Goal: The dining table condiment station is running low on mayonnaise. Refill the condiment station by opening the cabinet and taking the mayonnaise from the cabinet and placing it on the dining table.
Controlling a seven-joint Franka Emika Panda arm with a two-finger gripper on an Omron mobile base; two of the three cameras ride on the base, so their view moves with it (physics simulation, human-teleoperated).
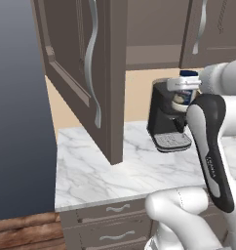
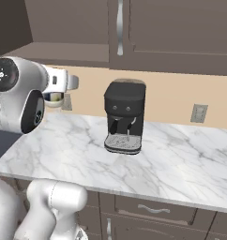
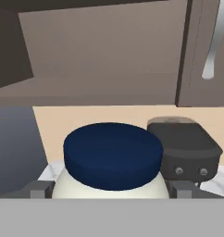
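The mayonnaise (image 3: pixel 113 157), a whitish jar with a dark navy lid, sits between my gripper's (image 3: pixel 111 187) two fingertips, and the gripper is shut on it. From the left base view the mayonnaise (image 1: pixel 184 97) hangs in the air in front of the coffee machine, below the cabinet, gripped by the white hand (image 1: pixel 181 84). The right base view shows the jar (image 2: pixel 53 97) under the hand at the left. The cabinet door (image 1: pixel 71 58) stands swung open, its wavy silver handle facing me. The dining table is out of view.
A black coffee machine (image 1: pixel 164 117) (image 2: pixel 124 115) stands on the marble counter (image 1: pixel 110 171) just right of the jar. The open door juts out over the counter's left part. Drawers (image 2: pixel 153 208) run below the counter, and a wall outlet (image 2: pixel 198 113) is at the right.
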